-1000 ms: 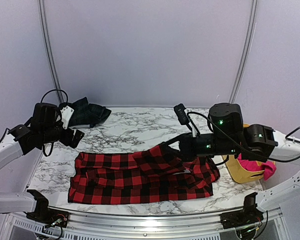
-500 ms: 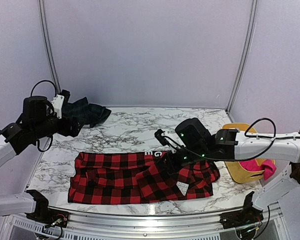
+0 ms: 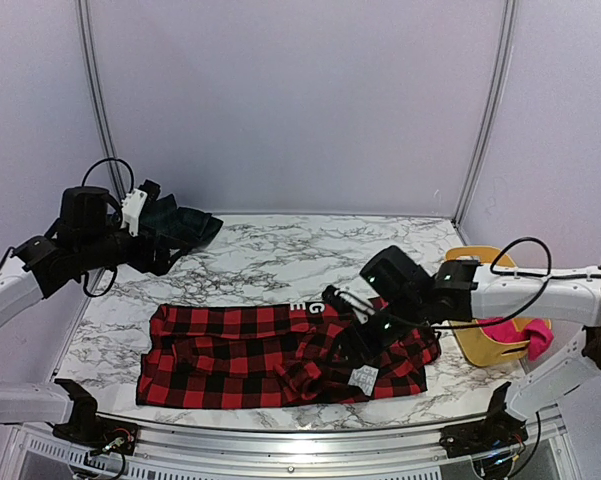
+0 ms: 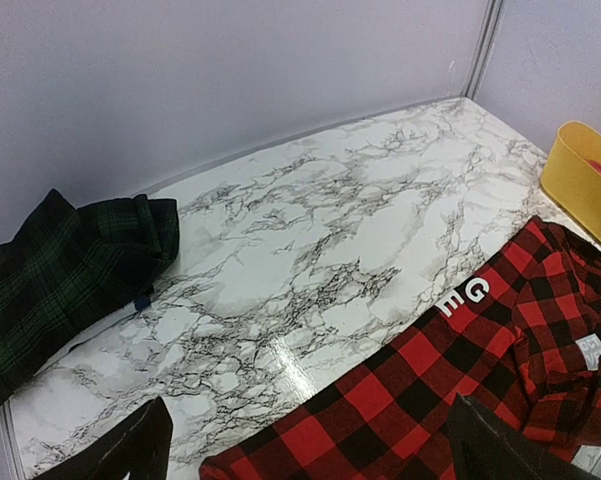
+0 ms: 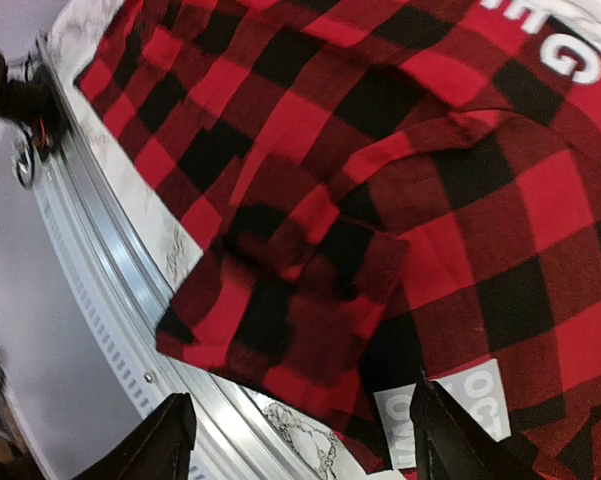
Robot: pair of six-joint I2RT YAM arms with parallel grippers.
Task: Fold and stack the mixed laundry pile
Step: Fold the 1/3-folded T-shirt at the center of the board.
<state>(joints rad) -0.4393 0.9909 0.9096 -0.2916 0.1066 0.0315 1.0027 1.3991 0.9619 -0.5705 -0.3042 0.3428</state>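
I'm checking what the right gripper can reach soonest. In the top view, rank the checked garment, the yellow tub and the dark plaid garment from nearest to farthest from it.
Measured from the right gripper:
1. Red-and-black checked garment: directly beneath it, front centre.
2. Yellow tub: just to its right, at the right side.
3. Dark plaid garment: far off in the back-left corner.

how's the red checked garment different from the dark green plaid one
Colour: the red-and-black checked garment is bright, the dark green plaid garment nearly black. Pose: the red one lies spread along the near side of the marble table, its right part folded over; the green one is bunched at the far left corner. Markings: the red one shows white letters; the green one shows none. Both are checked fabrics on the table.
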